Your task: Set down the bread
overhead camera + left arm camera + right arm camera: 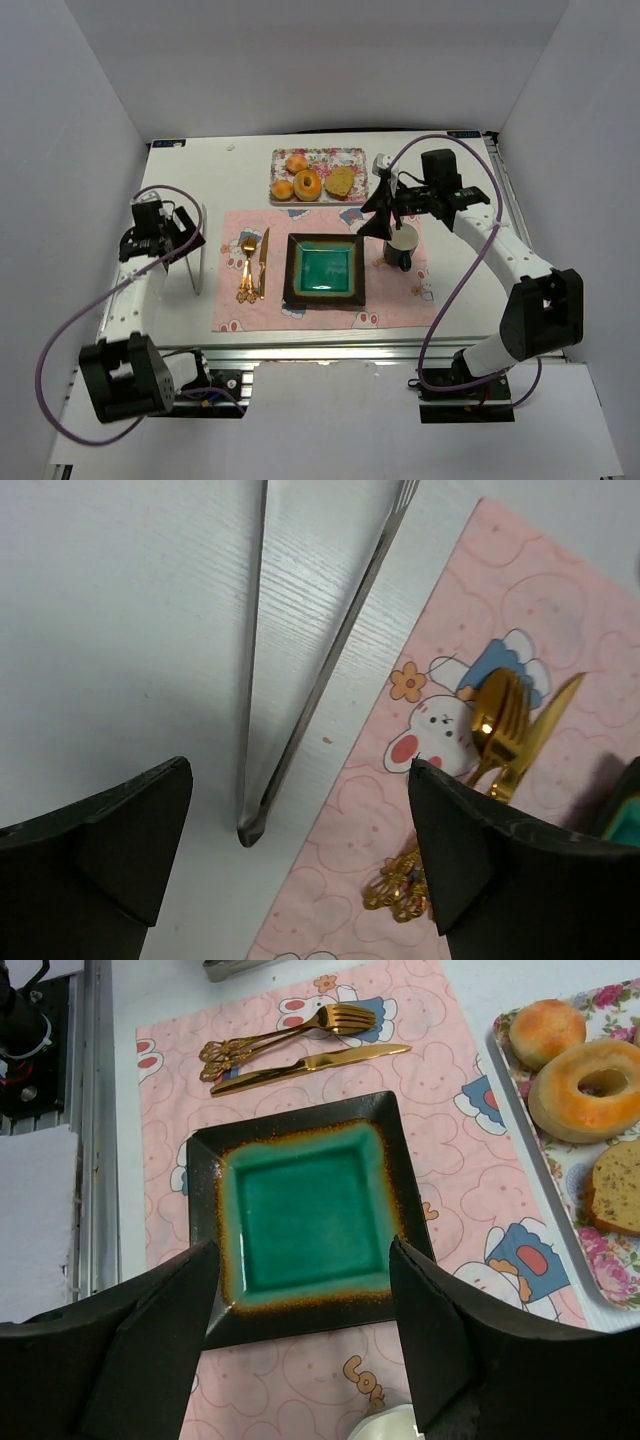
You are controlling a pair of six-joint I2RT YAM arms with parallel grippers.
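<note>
Plain white walls (pixel 300 60) on three sides of a white wood-grain table (pixel 230 180). At table centre, a pink cartoon-print placemat (pixel 232 300) under a square plate (pixel 296 290), teal-glazed with a dark rim. At 9 o'clock of the plate, on the mat, a gold fork (pixel 247 250) and gold knife (pixel 263 262); at 3 o'clock, a mug (pixel 402 245). At 12 o'clock, off the mat, a floral tray (pixel 318 155) with the bread: orange-brown ring (pixel 299 190) in the middle, tan oval slice (pixel 341 181) just beside it at its 3 o'clock. Shares the tray with two small orange balls (pixel 297 163), at 11 and 9 o'clock of the ring.

Left gripper (pixel 300 770): fingers wide apart, gripping nothing, above metal tongs (pixel 250 680) on the table at 9 o'clock of the mat. Right gripper (pixel 302 1248): fingers apart, nothing between them, above the mat between plate and mug.
</note>
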